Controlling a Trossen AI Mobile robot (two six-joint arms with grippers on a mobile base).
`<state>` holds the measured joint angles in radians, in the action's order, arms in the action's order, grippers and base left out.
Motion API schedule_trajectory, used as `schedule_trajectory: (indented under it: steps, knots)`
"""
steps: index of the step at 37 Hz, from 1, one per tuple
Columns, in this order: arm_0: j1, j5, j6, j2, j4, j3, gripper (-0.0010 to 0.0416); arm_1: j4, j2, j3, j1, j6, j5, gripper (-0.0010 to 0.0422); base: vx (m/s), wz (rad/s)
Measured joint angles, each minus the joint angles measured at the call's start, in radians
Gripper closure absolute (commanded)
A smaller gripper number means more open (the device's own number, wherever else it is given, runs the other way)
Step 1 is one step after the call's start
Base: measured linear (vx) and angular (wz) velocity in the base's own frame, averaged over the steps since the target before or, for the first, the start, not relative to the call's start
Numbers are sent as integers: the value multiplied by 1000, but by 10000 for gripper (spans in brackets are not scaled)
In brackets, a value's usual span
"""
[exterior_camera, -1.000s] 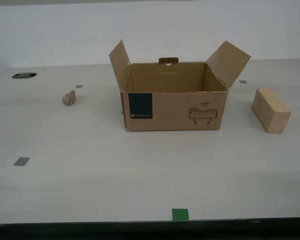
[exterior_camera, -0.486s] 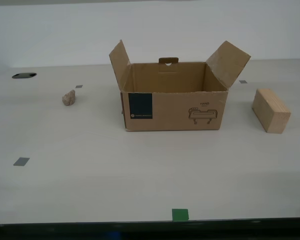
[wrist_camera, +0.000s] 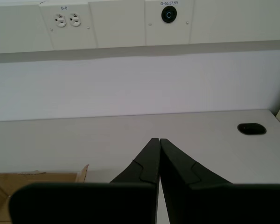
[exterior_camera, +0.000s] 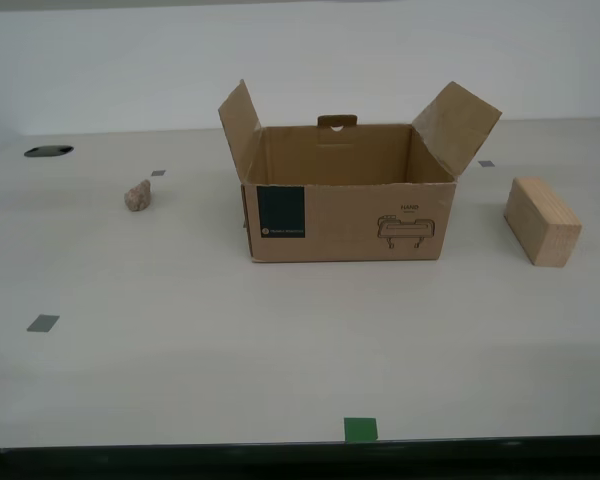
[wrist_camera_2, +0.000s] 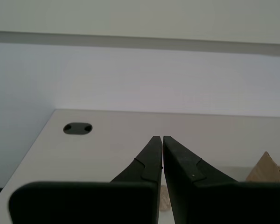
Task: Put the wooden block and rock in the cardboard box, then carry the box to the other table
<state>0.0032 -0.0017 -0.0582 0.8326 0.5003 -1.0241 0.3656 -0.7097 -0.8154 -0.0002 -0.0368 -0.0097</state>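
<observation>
Meanwhile, nearest in the exterior view, a green tape mark [exterior_camera: 360,429] is sitting at the table [exterior_camera: 180,370] edge. Farther back, the box [exterior_camera: 345,215] is standing open mid-table, flaps spread so things can drop in. The rock [exterior_camera: 137,195] is lying well apart on the exterior view's left, the block [exterior_camera: 542,220] on its right. My first gripper [wrist_camera: 158,140] and my second gripper [wrist_camera_2: 159,138] are hanging above, fingers pressed together, holding nothing.
</observation>
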Motion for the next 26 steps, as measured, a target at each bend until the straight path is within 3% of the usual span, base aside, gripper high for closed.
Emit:
schedule_trajectory:
  steps: [4,13,26]
  knots:
    - [-1,0,-32,0,85,-67,406,105,-48,-81,0,-6,5,412,0,0]
    - [-1,0,-87,33,288,-199,406,338,-193,-266,0,-9,61,412,0,0]
    - [0,0,-98,150,578,-389,406,559,-380,-439,-1,-9,74,412,0,0]
